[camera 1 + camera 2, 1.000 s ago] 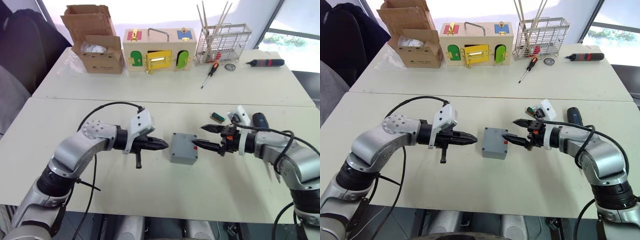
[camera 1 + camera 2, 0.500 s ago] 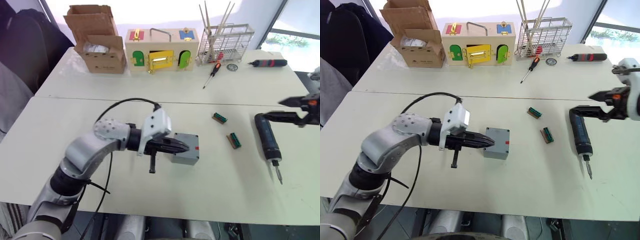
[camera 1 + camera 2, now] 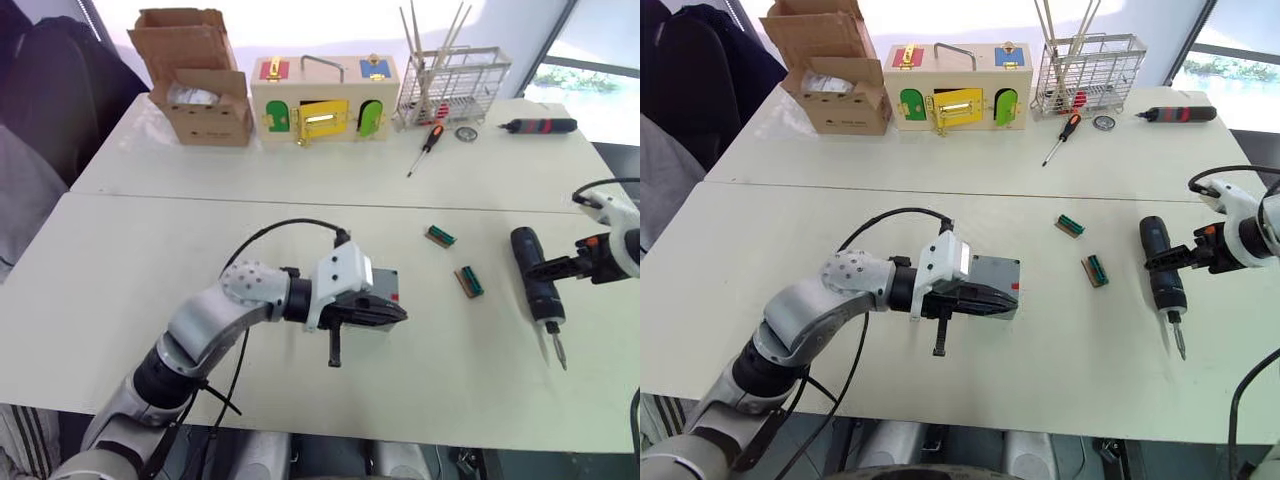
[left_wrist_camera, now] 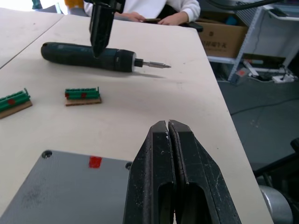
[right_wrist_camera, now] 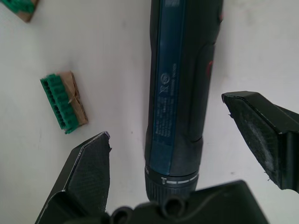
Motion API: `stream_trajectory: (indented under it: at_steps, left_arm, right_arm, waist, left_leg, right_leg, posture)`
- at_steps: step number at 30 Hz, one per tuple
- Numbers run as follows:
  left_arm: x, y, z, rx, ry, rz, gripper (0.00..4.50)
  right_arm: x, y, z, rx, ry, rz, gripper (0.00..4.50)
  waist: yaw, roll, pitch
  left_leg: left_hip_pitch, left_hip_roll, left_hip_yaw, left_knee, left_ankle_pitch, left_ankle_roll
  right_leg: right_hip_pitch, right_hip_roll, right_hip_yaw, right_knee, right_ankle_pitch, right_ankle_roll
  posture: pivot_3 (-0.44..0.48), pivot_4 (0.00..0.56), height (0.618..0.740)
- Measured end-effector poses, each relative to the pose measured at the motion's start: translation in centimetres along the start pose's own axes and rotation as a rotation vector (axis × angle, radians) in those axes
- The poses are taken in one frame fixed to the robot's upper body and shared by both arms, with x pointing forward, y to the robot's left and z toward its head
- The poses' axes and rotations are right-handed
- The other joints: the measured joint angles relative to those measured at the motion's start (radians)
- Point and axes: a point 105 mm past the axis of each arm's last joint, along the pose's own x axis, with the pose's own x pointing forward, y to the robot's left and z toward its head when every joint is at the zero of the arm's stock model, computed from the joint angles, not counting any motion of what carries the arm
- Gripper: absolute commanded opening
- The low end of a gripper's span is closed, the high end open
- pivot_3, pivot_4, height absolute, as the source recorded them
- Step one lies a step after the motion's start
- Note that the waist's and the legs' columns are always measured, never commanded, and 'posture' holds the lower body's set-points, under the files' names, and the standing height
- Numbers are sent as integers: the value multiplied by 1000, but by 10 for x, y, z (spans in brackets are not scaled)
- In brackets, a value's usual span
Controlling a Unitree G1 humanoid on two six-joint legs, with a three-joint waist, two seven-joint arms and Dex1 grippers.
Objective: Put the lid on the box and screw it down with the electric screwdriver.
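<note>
The box is a small grey enclosure with a red mark, near the table's middle. In the left wrist view a flat grey face with corner screw holes closes it; I cannot tell whether that is the lid. My left gripper is shut and lies along the box's near side, its tips past the box's right end. The electric screwdriver lies flat at the right with its bit toward the near edge. My right gripper is open and straddles its body, one finger on each side.
Two green terminal blocks lie between box and screwdriver. On the far table stand a cardboard carton, a wooden box with coloured doors and a wire rack. A manual screwdriver and a red-banded tool lie there too.
My right gripper left the box's right side, swung out to the right and came down open over the electric screwdriver. My shut left gripper slid right along the box.
</note>
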Motion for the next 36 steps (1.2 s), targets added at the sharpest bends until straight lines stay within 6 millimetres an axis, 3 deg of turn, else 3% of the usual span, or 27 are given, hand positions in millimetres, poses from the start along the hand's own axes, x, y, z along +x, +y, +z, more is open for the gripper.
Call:
stream_trajectory:
  at_steps: [9, 18, 26, 30, 32, 36]
  left_arm:
    - [4, 4, 0, -18, -18, 57, 0]
    - [3, 6, -2, -22, -12, 82, 0]
    - [1, 11, -7, -30, -3, 102, 0]
    - [-3, 19, -10, -40, 10, 112, 0]
    - [-8, 25, -9, -41, 6, 124, 0]
    - [-27, 46, -6, -41, 14, 172, 0]
  right_arm:
    - [17, 0, -16, 8, 109, -6, 4481]
    - [21, -7, -17, -35, 141, -70, 1930]
    - [22, -9, -18, -27, 128, -79, 1910]
    - [17, -10, 11, -37, -1, -100, 1910]
    - [-2, -9, 42, -65, -156, -132, 1910]
    - [-68, 1, 104, -166, -615, -236, 1910]
  waist:
    - [-3, 0, 0]
    - [-3, -1, 0]
    - [-2, -2, -1]
    - [-13, 2, 0]
    - [-17, 8, 1]
    - [-10, 9, 1]
  left_leg:
    - [0, 0, 0, 0, 0, 0]
    - [1, 0, -1, 1, 0, 0]
    - [1, -1, -2, 1, 0, 0]
    - [1, -1, 2, 1, 0, -1]
    - [0, -1, 3, -2, 0, -1]
    - [0, 1, 1, -6, 1, -2]
  right_leg:
    - [0, 0, 0, 0, 0, 0]
    - [1, 0, 0, 0, 0, 0]
    - [3, 0, -1, 0, 0, 0]
    - [0, -1, 1, 0, 0, 0]
    - [-3, -1, 1, 1, 0, 0]
    - [-6, 1, -2, 2, 0, 0]
  posture:
    - [0, 150, 735]
    - [0, 150, 735]
    - [0, 150, 735]
    - [0, 150, 735]
    - [0, 150, 735]
    - [0, 150, 735]
